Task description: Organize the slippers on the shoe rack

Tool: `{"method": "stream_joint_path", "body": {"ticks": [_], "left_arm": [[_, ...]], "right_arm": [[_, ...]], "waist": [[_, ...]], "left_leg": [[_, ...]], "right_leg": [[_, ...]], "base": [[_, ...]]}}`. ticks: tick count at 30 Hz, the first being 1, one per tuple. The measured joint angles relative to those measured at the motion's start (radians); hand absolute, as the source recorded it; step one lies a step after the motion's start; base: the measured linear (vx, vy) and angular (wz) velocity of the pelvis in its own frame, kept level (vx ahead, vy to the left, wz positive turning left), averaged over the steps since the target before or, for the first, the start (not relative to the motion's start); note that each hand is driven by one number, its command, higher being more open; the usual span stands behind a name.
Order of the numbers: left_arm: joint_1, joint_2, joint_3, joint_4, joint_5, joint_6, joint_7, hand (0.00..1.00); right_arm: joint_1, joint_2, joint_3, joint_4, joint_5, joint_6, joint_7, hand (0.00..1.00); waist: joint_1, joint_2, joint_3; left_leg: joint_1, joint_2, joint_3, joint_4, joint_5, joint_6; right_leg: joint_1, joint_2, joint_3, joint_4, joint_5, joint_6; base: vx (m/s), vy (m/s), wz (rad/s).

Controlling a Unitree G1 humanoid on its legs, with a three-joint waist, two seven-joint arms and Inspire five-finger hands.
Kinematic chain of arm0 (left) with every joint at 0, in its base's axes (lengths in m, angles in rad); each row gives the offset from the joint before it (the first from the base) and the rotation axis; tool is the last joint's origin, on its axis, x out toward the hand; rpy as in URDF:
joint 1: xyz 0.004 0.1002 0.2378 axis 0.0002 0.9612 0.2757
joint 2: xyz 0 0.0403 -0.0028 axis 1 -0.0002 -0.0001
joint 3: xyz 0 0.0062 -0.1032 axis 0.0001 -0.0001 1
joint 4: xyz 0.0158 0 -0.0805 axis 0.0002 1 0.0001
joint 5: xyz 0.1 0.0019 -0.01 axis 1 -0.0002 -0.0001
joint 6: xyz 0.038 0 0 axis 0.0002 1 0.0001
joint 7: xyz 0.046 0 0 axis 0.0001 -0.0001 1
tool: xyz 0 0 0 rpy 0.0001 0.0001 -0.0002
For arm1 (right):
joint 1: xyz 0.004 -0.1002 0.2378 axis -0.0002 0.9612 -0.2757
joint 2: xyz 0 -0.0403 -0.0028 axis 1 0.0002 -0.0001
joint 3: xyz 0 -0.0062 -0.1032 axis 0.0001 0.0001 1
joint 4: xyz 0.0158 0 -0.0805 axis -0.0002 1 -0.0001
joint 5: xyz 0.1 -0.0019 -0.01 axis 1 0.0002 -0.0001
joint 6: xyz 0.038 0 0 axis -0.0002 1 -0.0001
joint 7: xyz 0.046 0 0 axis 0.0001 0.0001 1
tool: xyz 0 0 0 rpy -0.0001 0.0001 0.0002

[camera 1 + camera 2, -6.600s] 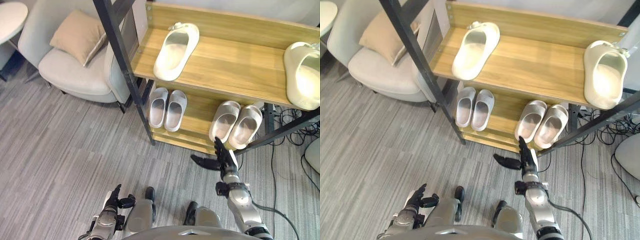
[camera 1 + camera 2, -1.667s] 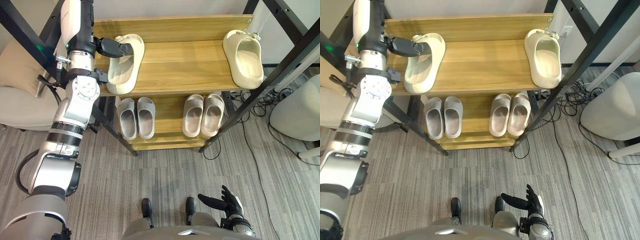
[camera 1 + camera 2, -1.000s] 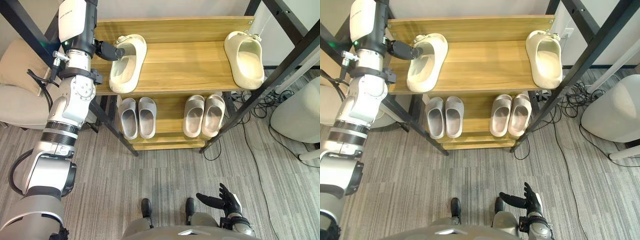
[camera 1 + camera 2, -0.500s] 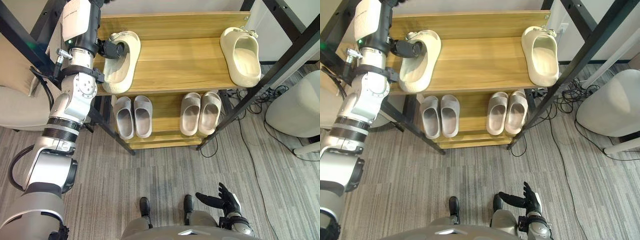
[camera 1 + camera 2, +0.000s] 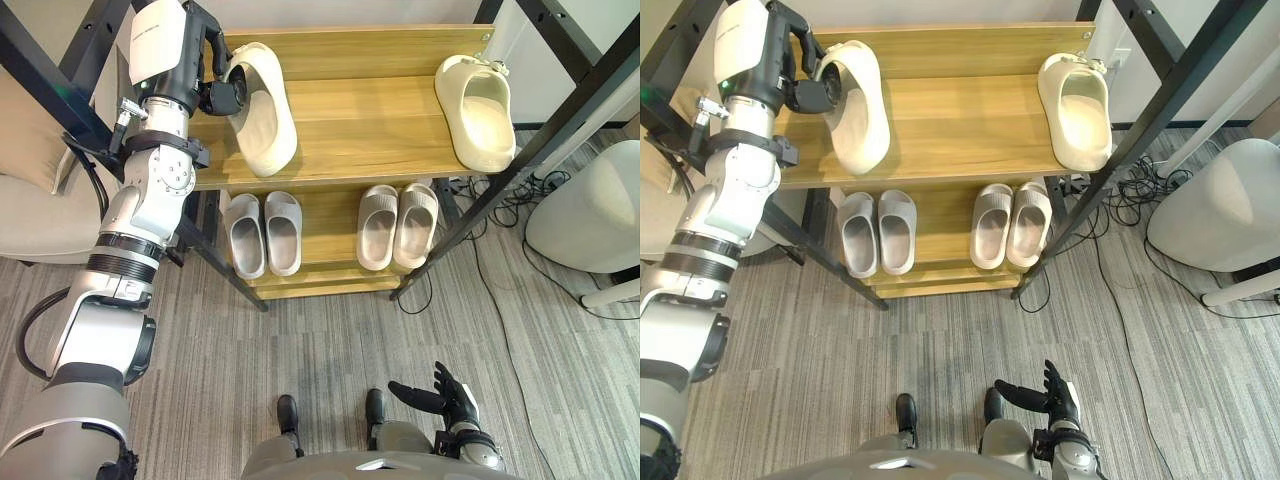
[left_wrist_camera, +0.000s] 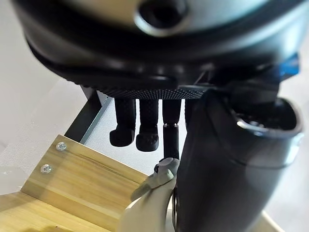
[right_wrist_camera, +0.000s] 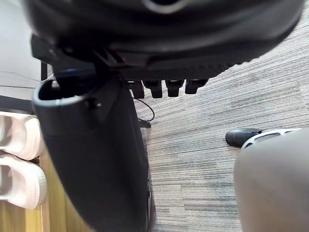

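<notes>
A wooden shoe rack [image 5: 370, 120] with black posts stands before me. At the left end of its top shelf my left hand [image 5: 225, 95] is shut on the heel end of a cream slipper [image 5: 265, 110]. That slipper is tipped up on its side with its toe towards the shelf's front. In the left wrist view the slipper's rim [image 6: 149, 198] sits beside the thumb. The matching cream slipper [image 5: 475, 100] lies flat at the shelf's right end. My right hand [image 5: 440, 393] hangs open low over the carpet.
The lower shelf holds two pairs of pale slippers, one at the left [image 5: 262, 232] and one at the right [image 5: 397, 225]. A light armchair [image 5: 30, 200] stands left of the rack. A white rounded seat [image 5: 590, 210] and floor cables [image 5: 500, 210] are at the right.
The left cream slipper lay flat on the top shelf; my left hand has now tipped it onto its side and swung its toe to the right. The right hand has stayed low.
</notes>
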Motion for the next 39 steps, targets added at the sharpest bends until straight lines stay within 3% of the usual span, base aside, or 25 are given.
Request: {"method": "stream_joint_path", "body": {"ticks": [8,13,22,24,32,39], "left_arm": [[0.000,-0.001,-0.026,-0.010,0.048,0.000,0.000,0.00],[-0.011,-0.010,-0.109,-0.043,0.075,0.000,-0.003,0.00],[-0.061,-0.035,-0.165,-0.041,0.075,-0.001,-0.010,0.00],[-0.079,-0.057,-0.172,-0.041,0.074,-0.002,-0.012,0.00],[-0.141,-0.124,-0.178,0.012,0.074,0.004,-0.013,0.00],[-0.202,-0.139,-0.178,0.090,0.074,0.021,-0.013,0.00]], "right_arm": [[0.000,0.001,0.000,0.000,0.000,0.000,0.000,1.00],[0.001,0.003,0.000,-0.004,0.000,0.000,0.000,1.00],[0.003,0.011,0.000,-0.021,0.006,0.000,-0.003,1.00],[0.005,0.011,0.000,-0.031,0.012,0.000,-0.004,1.00],[0.013,0.002,-0.002,-0.042,0.037,-0.019,-0.006,1.00],[0.013,-0.004,-0.002,-0.041,0.037,-0.022,-0.022,1.00]], "waist": [[-0.003,0.000,0.000],[-0.007,0.000,0.000],[-0.026,0.001,0.000],[-0.041,0.005,0.002],[-0.050,0.028,0.016],[-0.069,0.037,0.021]], "left_leg": [[0.001,0.000,0.000,0.000,0.000,0.000],[0.004,-0.001,0.000,0.000,0.000,0.000],[0.011,-0.001,0.023,-0.001,0.000,0.000],[0.012,-0.002,0.025,-0.001,0.000,0.000],[0.011,-0.002,0.038,-0.004,-0.001,0.001],[0.001,-0.002,0.058,-0.004,-0.001,0.001]], "right_leg": [[0.001,0.000,0.000,0.000,0.000,0.000],[0.001,-0.001,0.000,-0.001,0.001,0.000],[-0.001,-0.001,0.025,-0.013,0.014,0.002],[-0.001,-0.001,0.027,-0.016,0.017,0.002],[-0.007,0.000,0.042,-0.025,0.024,0.002],[-0.031,-0.001,0.079,-0.025,0.034,0.001]], "base": [[0.00,0.000,0.00],[0.00,0.000,0.00],[0.00,0.006,-0.08],[-0.02,0.017,-0.04],[0.00,0.013,-0.05],[0.02,0.010,-0.15]]}}
